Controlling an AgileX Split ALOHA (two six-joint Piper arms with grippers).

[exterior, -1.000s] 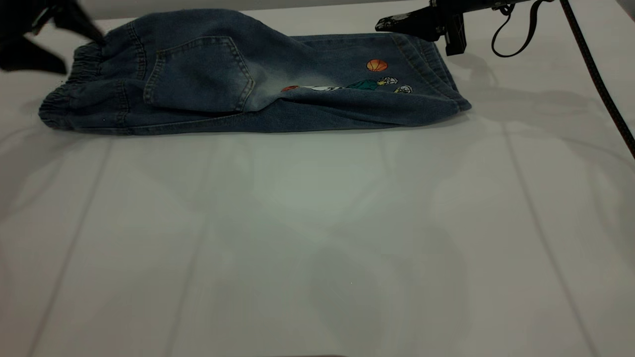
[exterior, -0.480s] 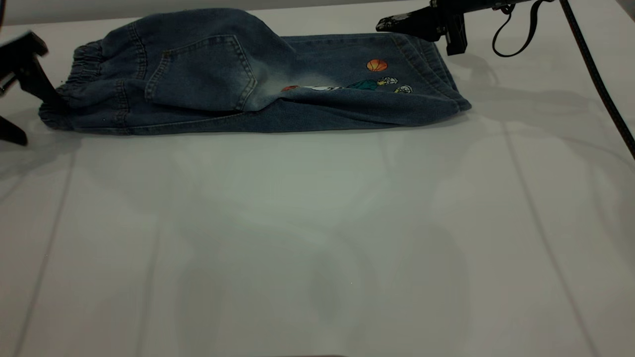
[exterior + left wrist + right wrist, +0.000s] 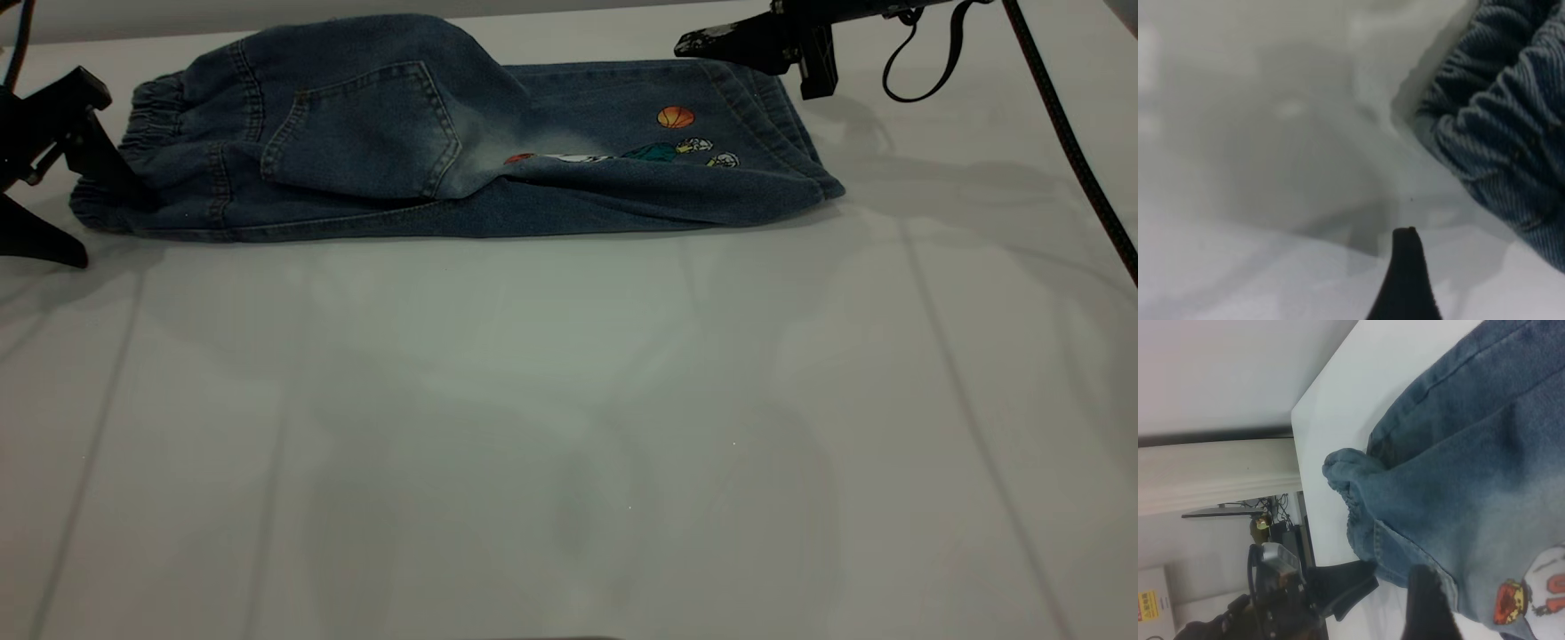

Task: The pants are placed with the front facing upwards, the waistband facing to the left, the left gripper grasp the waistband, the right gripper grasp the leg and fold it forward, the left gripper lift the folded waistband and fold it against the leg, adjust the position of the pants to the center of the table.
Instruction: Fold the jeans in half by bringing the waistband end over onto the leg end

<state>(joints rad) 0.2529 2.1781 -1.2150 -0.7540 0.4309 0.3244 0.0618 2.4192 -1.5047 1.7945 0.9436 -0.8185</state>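
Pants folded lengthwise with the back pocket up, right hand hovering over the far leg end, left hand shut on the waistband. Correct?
Not quite. The exterior view shows the left hand open at the waistband, not shut on it. The pants and right hand are as you describe.

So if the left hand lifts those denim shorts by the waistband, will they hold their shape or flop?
Probably flop: the denim shorts already lie folded over themselves with soft bulges. The gathered waistband looks stretchy, so it may bunch in the open left hand. On the smooth white table they would likely slide rather than roll.
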